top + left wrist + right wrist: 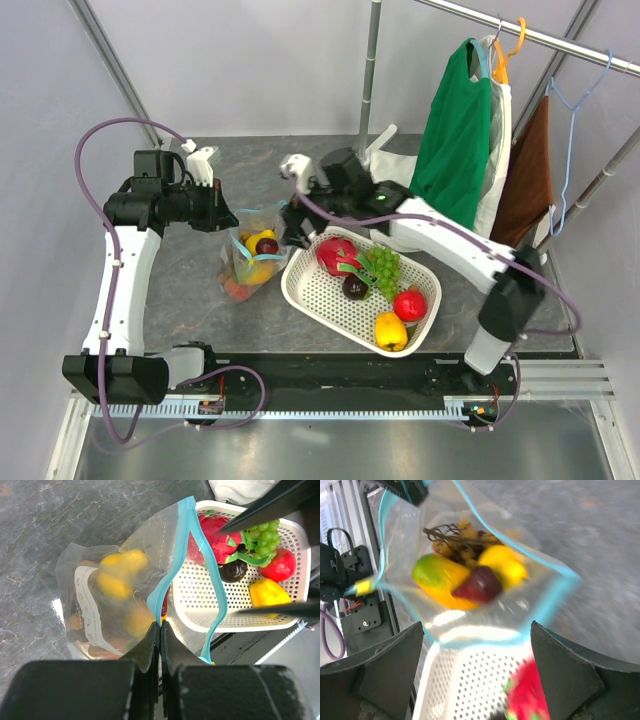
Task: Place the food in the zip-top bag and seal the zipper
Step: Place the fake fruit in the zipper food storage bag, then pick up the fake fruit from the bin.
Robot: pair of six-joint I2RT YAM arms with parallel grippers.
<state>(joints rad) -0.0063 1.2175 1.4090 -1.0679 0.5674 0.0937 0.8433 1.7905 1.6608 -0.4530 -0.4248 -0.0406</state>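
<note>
1. Pinching fully shut, the left gripper (pixel 160 626) is clamped on the thin teal-blue zipper strip (pixel 170 575) of the clear floppy plastic zip-top bag (pixel 90 575), which is held up beside the white perforated plastic basket (pixel 200 615).
2. The right gripper (pixel 476 635) is spread wide above the bag's mouth, with nothing held.
3. Four smooth toy fruits (pixel 445 582) are seen through the mouth; five more are counted in the basket.

Bright, even overhead light; only soft shadows fall beneath the white basket (pixel 330 300) on the grey table (pixel 190 275). Left wrist view — sharp, with a pale glare patch on the table beside the clear bag (pixel 150 545). Right wrist view — motion-blurred throughout, the right end effector (pixel 476 635) dark and soft-edged at the lower corners.
</note>
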